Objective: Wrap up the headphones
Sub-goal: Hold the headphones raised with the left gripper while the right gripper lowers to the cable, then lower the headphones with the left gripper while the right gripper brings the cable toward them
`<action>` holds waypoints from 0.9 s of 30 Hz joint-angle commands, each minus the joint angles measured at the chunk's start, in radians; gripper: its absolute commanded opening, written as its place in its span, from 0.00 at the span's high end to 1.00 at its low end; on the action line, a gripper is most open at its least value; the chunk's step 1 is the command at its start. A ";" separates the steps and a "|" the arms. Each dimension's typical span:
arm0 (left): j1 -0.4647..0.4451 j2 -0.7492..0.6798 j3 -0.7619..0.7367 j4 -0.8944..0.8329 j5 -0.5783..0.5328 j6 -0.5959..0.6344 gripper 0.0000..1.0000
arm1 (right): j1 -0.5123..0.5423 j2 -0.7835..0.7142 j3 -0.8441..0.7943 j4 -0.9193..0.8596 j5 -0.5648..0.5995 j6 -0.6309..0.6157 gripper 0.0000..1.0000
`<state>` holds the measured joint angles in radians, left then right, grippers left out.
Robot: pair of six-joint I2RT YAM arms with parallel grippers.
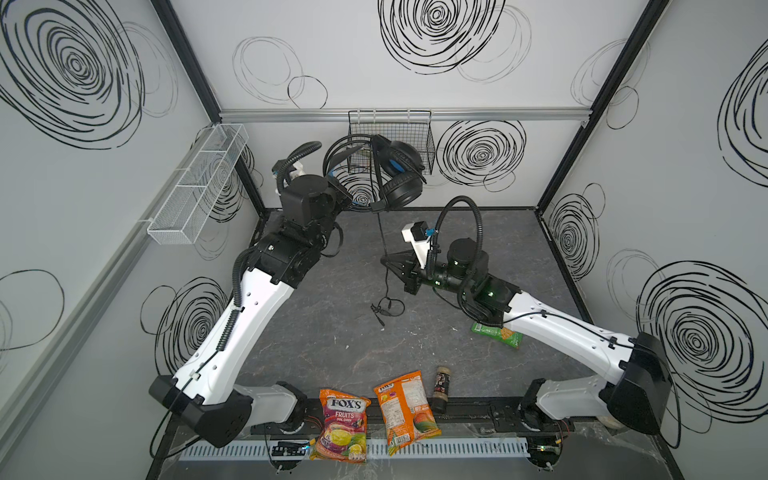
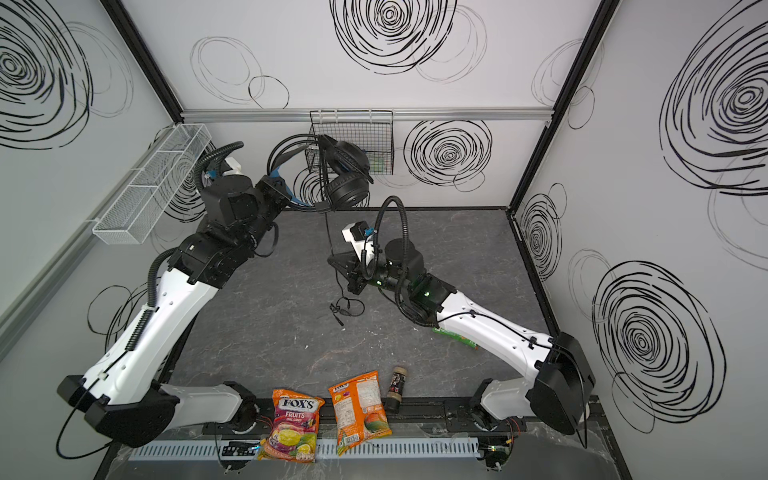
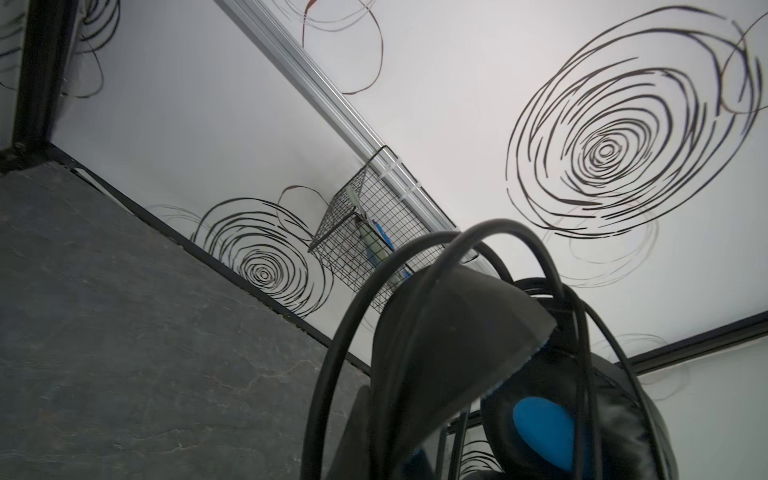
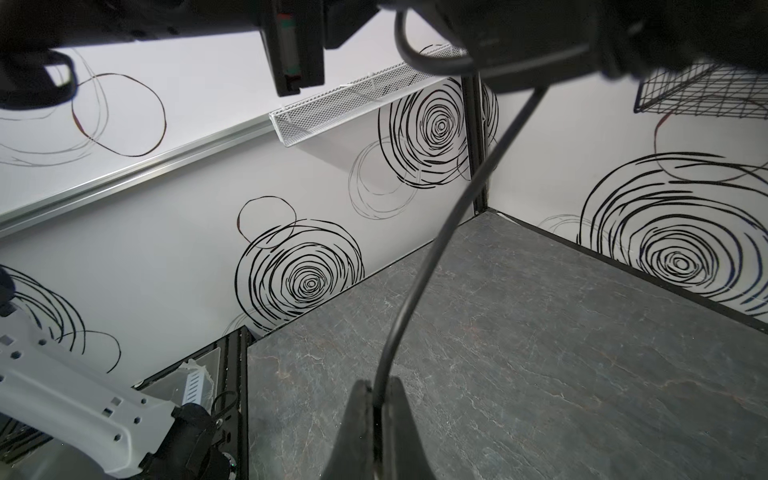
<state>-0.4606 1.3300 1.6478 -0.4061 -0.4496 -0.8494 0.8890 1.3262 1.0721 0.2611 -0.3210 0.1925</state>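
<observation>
Two robot arms work over a dark stone-look table (image 1: 332, 353) inside a white booth. The headphones (image 1: 400, 176) are held up in the air over the far side of the table, just in front of a black wire basket (image 1: 419, 124) on the back wall. The left gripper (image 1: 345, 196) is closed on their headband end. Its fingers are largely hidden in both top views, but the left wrist view looks straight along the thin wire arch (image 3: 419, 266) to a padded cup with blue lining. The headphones lie sideways: their long axis runs across the scene, with the arch towards the left arm and the two round cups pointing right, one behind the other. The cable (image 1: 380, 232) drops from the nearer cup to the right gripper (image 1: 387, 262). In the right wrist view that gripper (image 4: 376, 401) is pinched shut on the cable, which rises in a gentle curve, not taut. Below the grip, the loose tail (image 1: 387, 305) hangs in a small tangle above the table. The likely risks: the thin cable could slip out of the narrow pinch during winding. A hard pull could twist the headphones in the left grip. The tangled tail could knot, or the arch could catch on the basket.
</observation>
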 commanded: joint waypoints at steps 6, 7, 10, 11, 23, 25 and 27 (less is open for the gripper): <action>-0.122 0.025 0.027 0.122 -0.404 0.484 1.00 | 0.073 -0.067 0.089 -0.187 0.042 -0.161 1.00; -0.146 0.028 0.003 0.152 -0.454 0.547 1.00 | 0.084 -0.072 0.098 -0.204 0.058 -0.182 1.00; -0.194 0.022 -0.073 0.233 -0.559 0.704 1.00 | 0.109 -0.094 0.116 -0.253 0.116 -0.239 1.00; -0.206 0.017 -0.101 0.262 -0.575 0.753 1.00 | 0.110 -0.102 0.118 -0.263 0.134 -0.251 1.00; -0.272 -0.038 -0.238 0.409 -0.599 1.159 1.00 | 0.109 -0.110 0.184 -0.384 0.399 -0.508 1.00; -0.285 -0.047 -0.266 0.464 -0.629 1.243 1.00 | 0.107 -0.110 0.186 -0.391 0.430 -0.547 0.99; -0.303 -0.057 -0.302 0.547 -0.662 1.350 1.00 | 0.108 -0.110 0.194 -0.405 0.467 -0.588 0.98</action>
<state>-0.7609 1.3128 1.3766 -0.0448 -0.9939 0.2897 0.9913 1.2343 1.2129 -0.1436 0.0517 -0.2897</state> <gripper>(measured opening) 0.094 0.063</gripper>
